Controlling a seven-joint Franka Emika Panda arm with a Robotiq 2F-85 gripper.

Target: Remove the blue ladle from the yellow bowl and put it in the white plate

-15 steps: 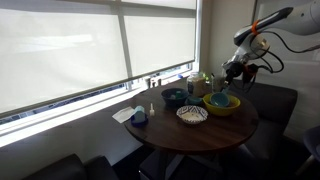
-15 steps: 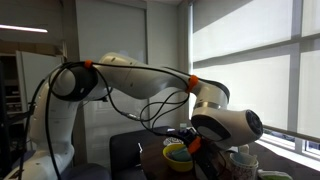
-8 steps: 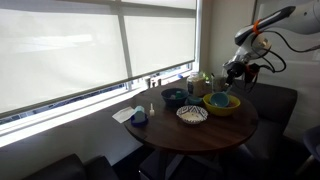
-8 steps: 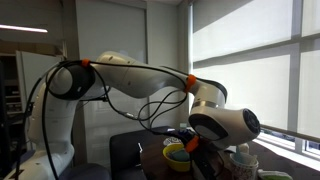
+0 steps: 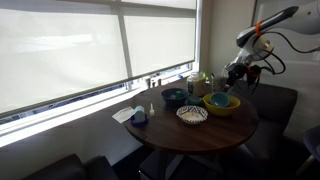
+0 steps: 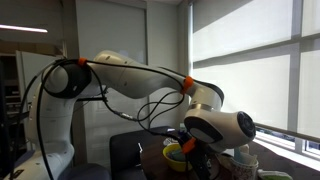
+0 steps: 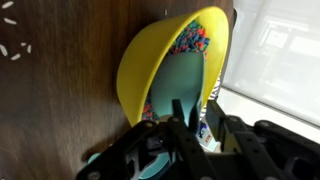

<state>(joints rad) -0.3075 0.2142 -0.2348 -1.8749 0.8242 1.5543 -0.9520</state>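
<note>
the blue ladle (image 7: 186, 82) looks light, stiff and slick, so pinch its handle squarely. your gripper (image 7: 200, 132) is part open, closing.

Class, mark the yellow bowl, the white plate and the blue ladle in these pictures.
yellow bowl (image 5: 221, 108): exterior view, on its outer wall.
white plate (image 5: 192, 121): exterior view, on its near rim.
blue ladle (image 7: 185, 80): wrist view, middle of its visible turquoise surface.

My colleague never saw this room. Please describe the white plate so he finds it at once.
Find the round dark table by the window. Near its middle, beside the large yellow bowl, sits the white plate. It alone is shallow and white with a dark pattern inside; the teal bowl nearby is darker and deeper.
</note>
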